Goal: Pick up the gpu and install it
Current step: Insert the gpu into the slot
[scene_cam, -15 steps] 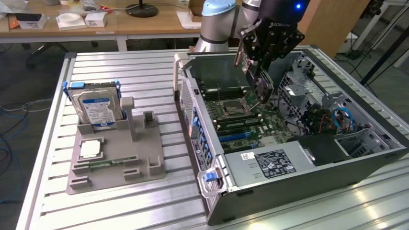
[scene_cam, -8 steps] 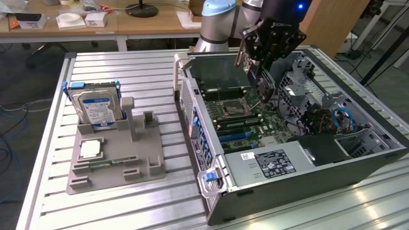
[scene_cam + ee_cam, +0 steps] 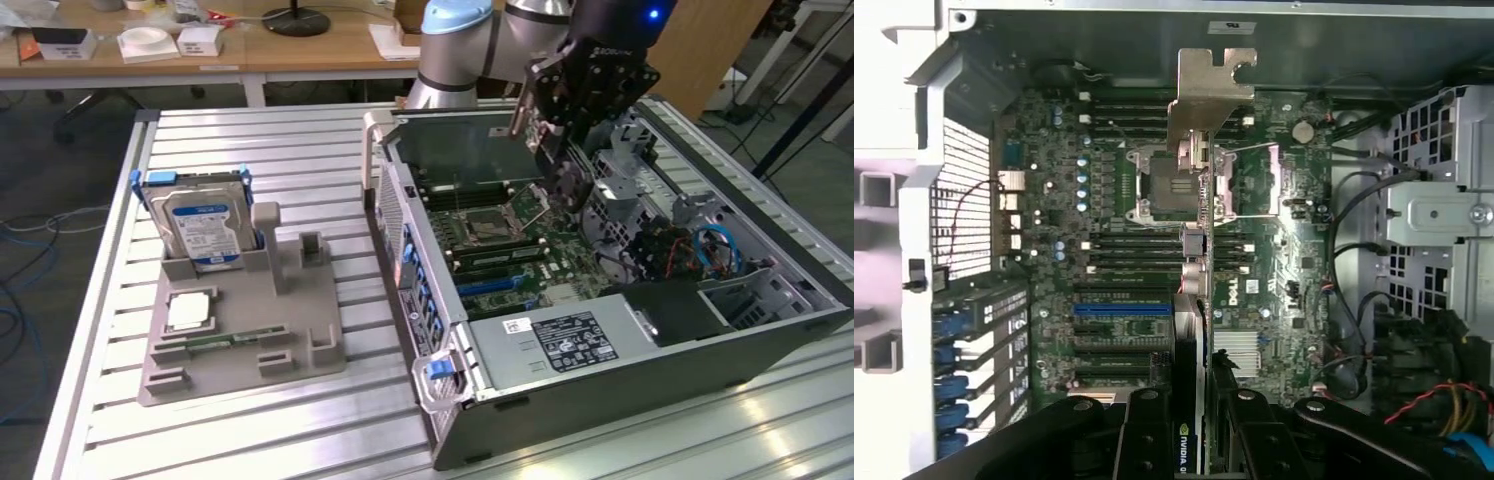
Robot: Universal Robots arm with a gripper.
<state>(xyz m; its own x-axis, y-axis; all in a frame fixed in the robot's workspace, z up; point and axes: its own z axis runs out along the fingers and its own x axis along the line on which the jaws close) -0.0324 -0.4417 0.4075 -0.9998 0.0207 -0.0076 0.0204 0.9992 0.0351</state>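
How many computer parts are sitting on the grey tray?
3 on the grey tray: the hard drive stands at the far end, the silver square chip lies mid-tray, the green memory stick just nearer. Others may be hidden.

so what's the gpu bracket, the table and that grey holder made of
The gpu bracket: thin sheet metal, probably steel; dull silver, folded tab. The table: likely aluminium; bright ribbed slats. The grey holder: seemingly matte plastic; flat, no shine.
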